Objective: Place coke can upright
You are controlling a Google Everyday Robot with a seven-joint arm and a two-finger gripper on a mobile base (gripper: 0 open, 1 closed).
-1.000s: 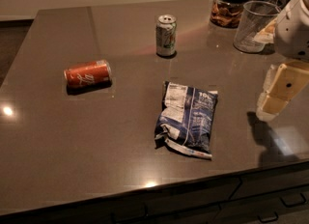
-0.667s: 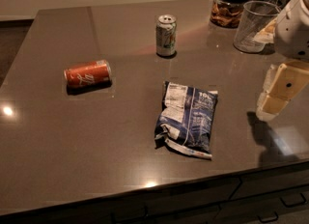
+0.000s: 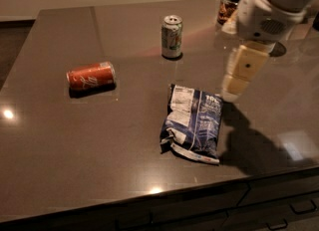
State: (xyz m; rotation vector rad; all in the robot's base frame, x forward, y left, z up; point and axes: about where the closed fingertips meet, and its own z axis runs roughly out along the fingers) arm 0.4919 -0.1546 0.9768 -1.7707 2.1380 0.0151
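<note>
The coke can (image 3: pixel 91 75), red-orange with white script, lies on its side on the dark table (image 3: pixel 75 140) at the left. My gripper (image 3: pixel 236 82) hangs over the table at the right, just beside the top right corner of a chip bag, far to the right of the coke can. It holds nothing that I can see.
A white and green soda can (image 3: pixel 172 36) stands upright at the back centre. A blue and white chip bag (image 3: pixel 193 122) lies flat in the middle. A dark-lidded jar (image 3: pixel 231 2) stands at the back right. The table's front edge runs along the bottom.
My arm and gripper have moved left over the table, now close to the chip bag's right corner. The cans and the bag have not moved on the table.
</note>
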